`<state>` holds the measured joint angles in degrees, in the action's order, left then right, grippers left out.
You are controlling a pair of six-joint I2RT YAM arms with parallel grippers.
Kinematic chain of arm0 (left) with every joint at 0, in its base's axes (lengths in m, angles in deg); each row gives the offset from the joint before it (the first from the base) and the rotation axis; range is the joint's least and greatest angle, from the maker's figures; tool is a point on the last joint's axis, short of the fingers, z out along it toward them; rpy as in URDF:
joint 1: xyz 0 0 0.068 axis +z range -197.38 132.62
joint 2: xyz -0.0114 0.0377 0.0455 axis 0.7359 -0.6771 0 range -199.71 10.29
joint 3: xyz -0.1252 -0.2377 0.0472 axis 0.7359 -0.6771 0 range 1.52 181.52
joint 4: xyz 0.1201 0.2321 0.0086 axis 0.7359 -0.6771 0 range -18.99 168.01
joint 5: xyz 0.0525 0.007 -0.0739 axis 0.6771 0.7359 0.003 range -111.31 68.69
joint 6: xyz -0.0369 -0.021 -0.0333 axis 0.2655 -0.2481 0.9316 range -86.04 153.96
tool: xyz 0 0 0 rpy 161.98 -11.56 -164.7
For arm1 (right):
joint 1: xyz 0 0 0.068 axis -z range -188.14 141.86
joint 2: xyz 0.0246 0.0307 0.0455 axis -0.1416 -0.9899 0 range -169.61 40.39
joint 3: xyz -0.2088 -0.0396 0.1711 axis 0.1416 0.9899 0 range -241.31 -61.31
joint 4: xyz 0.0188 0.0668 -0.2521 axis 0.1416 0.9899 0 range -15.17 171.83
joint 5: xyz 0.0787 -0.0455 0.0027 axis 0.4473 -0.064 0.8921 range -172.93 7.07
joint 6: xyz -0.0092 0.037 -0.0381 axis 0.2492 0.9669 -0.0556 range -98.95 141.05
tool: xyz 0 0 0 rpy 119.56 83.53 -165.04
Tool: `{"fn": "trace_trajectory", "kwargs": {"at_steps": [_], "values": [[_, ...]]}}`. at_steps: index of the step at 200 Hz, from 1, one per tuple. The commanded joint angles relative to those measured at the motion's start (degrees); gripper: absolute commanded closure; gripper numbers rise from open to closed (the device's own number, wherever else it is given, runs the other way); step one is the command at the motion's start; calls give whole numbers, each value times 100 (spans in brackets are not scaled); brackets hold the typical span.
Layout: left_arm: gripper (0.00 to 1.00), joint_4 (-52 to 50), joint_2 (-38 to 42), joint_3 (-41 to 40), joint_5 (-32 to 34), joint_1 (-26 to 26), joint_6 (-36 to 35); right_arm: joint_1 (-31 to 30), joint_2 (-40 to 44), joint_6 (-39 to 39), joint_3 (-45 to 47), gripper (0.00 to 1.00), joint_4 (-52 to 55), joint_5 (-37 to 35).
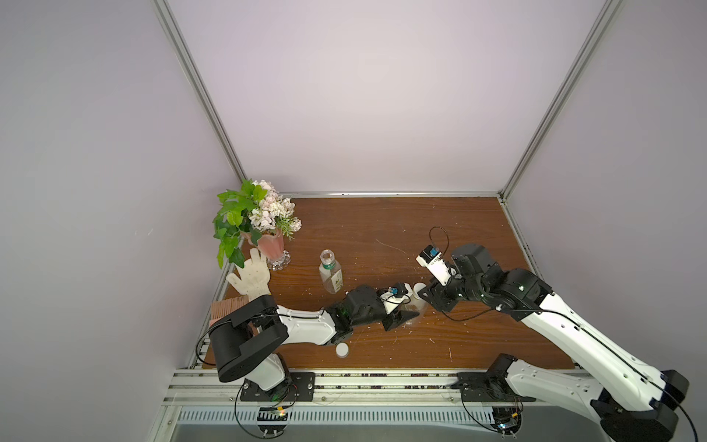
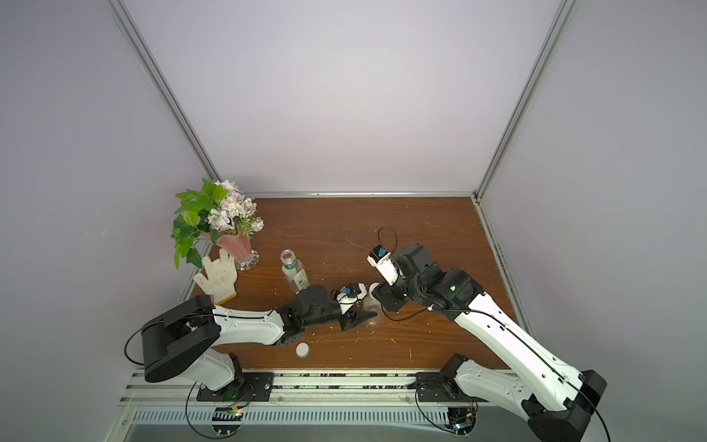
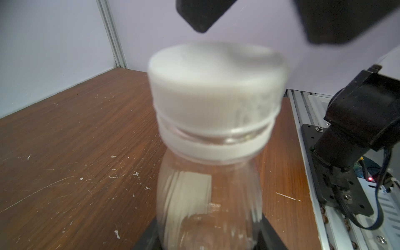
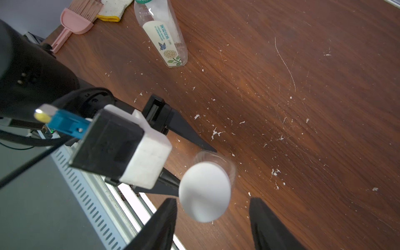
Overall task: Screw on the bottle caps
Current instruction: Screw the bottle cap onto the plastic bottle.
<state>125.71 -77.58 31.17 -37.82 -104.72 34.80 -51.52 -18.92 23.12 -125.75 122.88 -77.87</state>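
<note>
The left claw (image 4: 195, 167) is clamped on the lower body of the plain bottle (image 3: 207, 194), which is held upright above the front middle of the bench (image 1: 421, 229). A white cap (image 3: 216, 86) sits on its neck, a thin gap showing above the white neck ring. The right claw (image 4: 212, 201) hangs just above that cap with its jaws apart, neither finger touching it. The left arm's wrist camera block (image 4: 121, 149) crowds in just beside the cap. The bench is dark brown wood grain, scratched and strewn with white flecks. Pale lilac walls close in three sides, with aluminium posts (image 1: 199, 95) in the corners and a metal rail (image 1: 382, 382) along the front carrying both arm bases. The second cap (image 1: 342, 349) lies flat near the front edge, just beside the left forearm. The labelled bottle (image 1: 331, 275) stands uncapped beyond that arm. Along the left edge are a pink flower vase (image 1: 272, 245), a white glove (image 1: 250, 275) and a pink brush (image 4: 75, 19)
</note>
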Motion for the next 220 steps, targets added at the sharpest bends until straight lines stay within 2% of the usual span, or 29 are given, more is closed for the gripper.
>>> {"fn": "trace_trajectory", "kwargs": {"at_steps": [1, 98, 148, 182, 220], "values": [[48, -114, 73, -73, -194, 82, -32, 8, -6, -202, -76, 41, -28, 262], [48, -235, 50, 48, -231, 119, -31, -118, -209, -251, -182, 48, 28, 300], [48, -245, 34, 87, -217, 136, -15, -175, -292, -233, -175, 59, 29, 231], [50, -159, 69, 64, 73, 153, 27, -180, -318, -140, -74, 64, 23, 159], [50, -24, 197, 27, 683, 161, 67, -185, -294, 468, 81, 66, -48, -485]]}}
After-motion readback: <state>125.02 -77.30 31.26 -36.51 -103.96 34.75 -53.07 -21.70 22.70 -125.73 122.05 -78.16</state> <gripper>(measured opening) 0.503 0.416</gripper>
